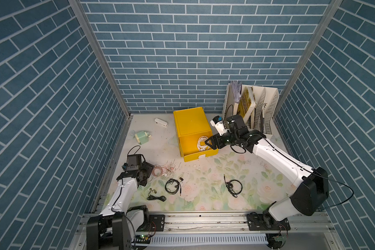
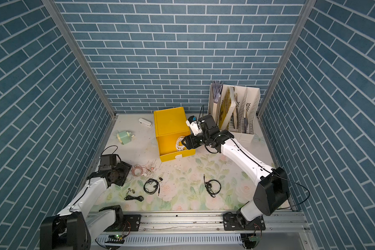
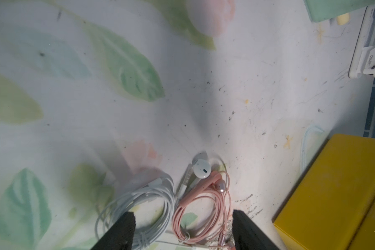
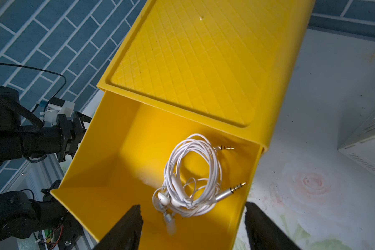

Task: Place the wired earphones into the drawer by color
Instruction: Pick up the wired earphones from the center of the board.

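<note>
Earphones (image 4: pixel 173 180) in drawer (image 4: pixel 108 184): one white set, coiled, is seen lying loose on the floor of the pulled-out top drawer; two plugs are visible, so one set or two cannot be told.
Left on table (image 1: pixel 204 190): pink coil (image 3: pixel 193 195), second white coil (image 3: pixel 158 194) and three black coils (image 1: pixel 177 185), none sorted yet.
Progress: judged early; white is partly done, pink and black are not started.
Right gripper (image 4: pixel 192 207): held over the open drawer, fingers spread, nothing pinched.
Left gripper (image 3: pixel 183 213): held low over the pink and white pair, fingers spread to either side, nothing clamped.
Left wrist only: second white coil is shown touching the pink coil, with a white earbud resting against the pink cable; in both top views it is mostly hidden by the gripper.
Right wrist only: drawer interior and plugs are shown.
Top views only: black coils are shown well apart from the cabinet (image 1: pixel 191 125); only one drawer is seen pulled out.
</note>
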Controlling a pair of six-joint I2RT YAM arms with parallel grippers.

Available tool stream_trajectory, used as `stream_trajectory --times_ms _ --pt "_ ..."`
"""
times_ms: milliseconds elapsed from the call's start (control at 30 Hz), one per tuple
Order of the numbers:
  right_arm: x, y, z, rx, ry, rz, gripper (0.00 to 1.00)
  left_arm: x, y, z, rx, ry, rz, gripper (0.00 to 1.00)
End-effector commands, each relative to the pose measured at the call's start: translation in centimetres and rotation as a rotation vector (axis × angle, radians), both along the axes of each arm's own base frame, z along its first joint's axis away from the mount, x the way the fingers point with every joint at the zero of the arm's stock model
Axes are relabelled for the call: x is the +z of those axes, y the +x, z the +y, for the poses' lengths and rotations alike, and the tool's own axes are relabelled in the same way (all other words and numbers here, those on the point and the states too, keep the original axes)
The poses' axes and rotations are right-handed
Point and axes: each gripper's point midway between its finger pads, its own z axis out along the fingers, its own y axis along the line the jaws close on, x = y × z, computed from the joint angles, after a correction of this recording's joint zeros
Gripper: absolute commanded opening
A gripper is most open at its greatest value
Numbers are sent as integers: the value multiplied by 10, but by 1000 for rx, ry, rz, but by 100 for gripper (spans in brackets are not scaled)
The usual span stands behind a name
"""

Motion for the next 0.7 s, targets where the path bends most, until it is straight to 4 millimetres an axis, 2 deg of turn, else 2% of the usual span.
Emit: stream_trajectory --times_ms 0,300,500,567,667 --pt "5 -2 -3 7 -8 -42 77 -5 -1 -1 -5 -16 6 75" --pt "2 0 -5 1 -14 -40 76 -18 -9 -3 -21 -19 41 73" --pt "-2 0 -5 -1 -23 -35 76 -29 -16 -2 -23 -16 87 64" --pt "-1 0 -6 -2 -25 -38 76 -28 -15 0 -22 -9 86 58" --pt "-1 0 -7 -5 -30 -41 75 -27 -16 3 -20 -1 89 55"
